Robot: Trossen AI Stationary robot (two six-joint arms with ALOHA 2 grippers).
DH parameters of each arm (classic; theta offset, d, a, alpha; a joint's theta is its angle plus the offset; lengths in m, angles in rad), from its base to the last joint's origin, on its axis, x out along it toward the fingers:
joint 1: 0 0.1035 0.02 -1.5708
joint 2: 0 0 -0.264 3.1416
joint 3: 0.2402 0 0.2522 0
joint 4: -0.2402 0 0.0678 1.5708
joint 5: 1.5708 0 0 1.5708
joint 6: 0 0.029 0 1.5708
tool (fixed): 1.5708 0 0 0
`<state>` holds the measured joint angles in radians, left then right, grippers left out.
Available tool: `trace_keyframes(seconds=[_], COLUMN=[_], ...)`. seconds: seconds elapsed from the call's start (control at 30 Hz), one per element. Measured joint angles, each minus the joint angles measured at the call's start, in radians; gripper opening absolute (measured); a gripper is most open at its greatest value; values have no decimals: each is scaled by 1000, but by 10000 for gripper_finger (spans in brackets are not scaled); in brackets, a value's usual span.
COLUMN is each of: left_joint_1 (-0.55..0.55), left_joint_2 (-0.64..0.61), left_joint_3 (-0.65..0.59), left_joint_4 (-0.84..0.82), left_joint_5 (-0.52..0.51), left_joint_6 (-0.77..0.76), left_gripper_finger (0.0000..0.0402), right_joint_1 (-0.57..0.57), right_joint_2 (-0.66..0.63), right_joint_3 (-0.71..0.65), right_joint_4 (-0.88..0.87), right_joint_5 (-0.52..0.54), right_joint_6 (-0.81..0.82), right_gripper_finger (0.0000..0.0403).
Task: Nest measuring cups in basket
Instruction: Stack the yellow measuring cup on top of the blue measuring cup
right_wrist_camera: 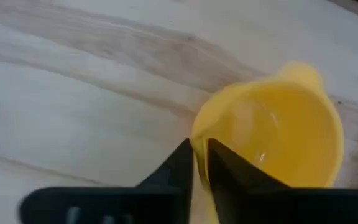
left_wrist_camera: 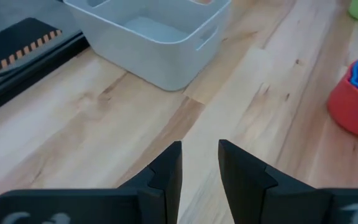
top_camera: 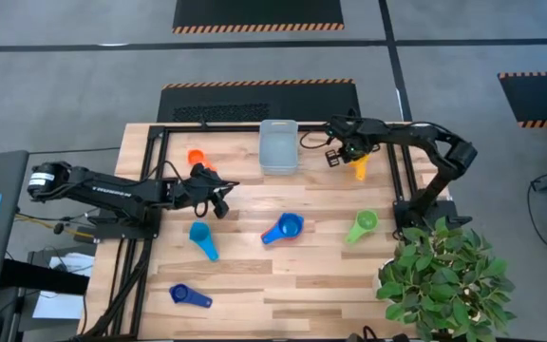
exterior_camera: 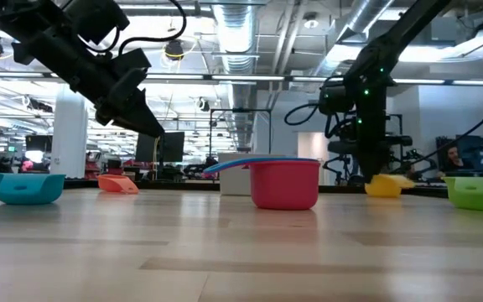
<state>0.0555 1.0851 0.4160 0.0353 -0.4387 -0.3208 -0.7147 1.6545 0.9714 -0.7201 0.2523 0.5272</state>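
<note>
The right claw (right_wrist_camera: pixel 199 155) pinches the rim of the yellow cup (right_wrist_camera: pixel 272 130), seemingly resting on the table (top_camera: pixel 254 256) beside the basket (top_camera: pixel 278 147). The left claw (left_wrist_camera: pixel 199 163), slightly spread, hovers empty.

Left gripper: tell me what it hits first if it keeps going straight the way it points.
Probably the basket. The left gripper has its fingers slightly apart over bare table, and the basket's wall stands roughly ahead. The depth is unclear; it might meet the tabletop first.

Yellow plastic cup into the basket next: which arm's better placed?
Right. Its gripper has its fingers pinching the yellow plastic measuring cup's rim, near the pale translucent basket. The left gripper holds nothing, farther away.
</note>
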Motion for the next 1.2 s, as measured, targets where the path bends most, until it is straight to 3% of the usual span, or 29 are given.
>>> trace_keyframes(seconds=[0.13,0.4,0.57,0.83,1.03,1.2], left_joint_1=[13,-4,-31,-54,-55,-55], left_joint_2=[0,11,51,134,153,152], left_joint_3=[0,0,0,0,0,19], left_joint_4=[0,12,78,217,226,213], left_joint_5=[5,68,69,149,152,152], left_joint_6=[-42,-56,-58,-61,-63,-47], left_gripper_finger=[93,93,93,93,93,93], right_joint_1=[3,91,192,371,483,560], right_joint_2=[-22,-80,-137,-222,-252,-245], right_joint_3=[0,1,1,2,2,3], right_joint_4=[-2,-51,-60,-53,-47,30], right_joint_5=[-35,-74,-74,-73,-75,-185], right_joint_6=[14,64,118,255,332,490], right_gripper_finger=[14,21,8,26,13,24])
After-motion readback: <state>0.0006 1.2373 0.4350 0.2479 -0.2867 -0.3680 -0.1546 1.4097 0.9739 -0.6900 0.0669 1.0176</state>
